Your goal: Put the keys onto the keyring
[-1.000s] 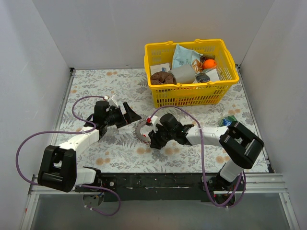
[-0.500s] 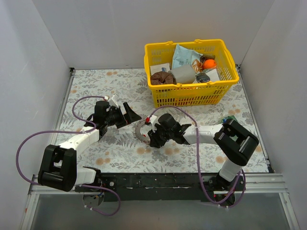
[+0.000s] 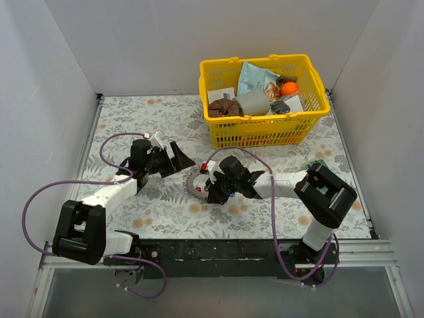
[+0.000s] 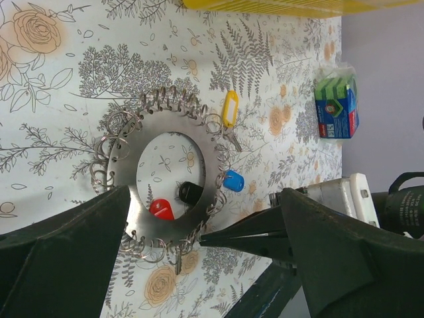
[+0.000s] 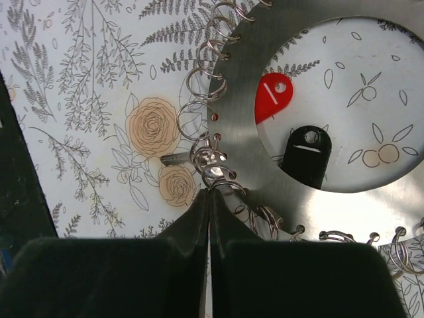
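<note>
Keyring: flat on the bench, near the basket.
Keys: red and black heads inside keyring's hole.
Right hand: just pressed together at a keyring rim loop; wire caught, unclear.
Left hand: spread wide beside keyring.
Meaning: loop-opening try likely starting.

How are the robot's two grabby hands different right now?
The left gripper has its fingers spread wide; the right gripper has its fingers pressed shut. The right gripper's tips sit at the wire loops on the keyring's edge; the left gripper touches nothing. Both point at the keyring.
</note>
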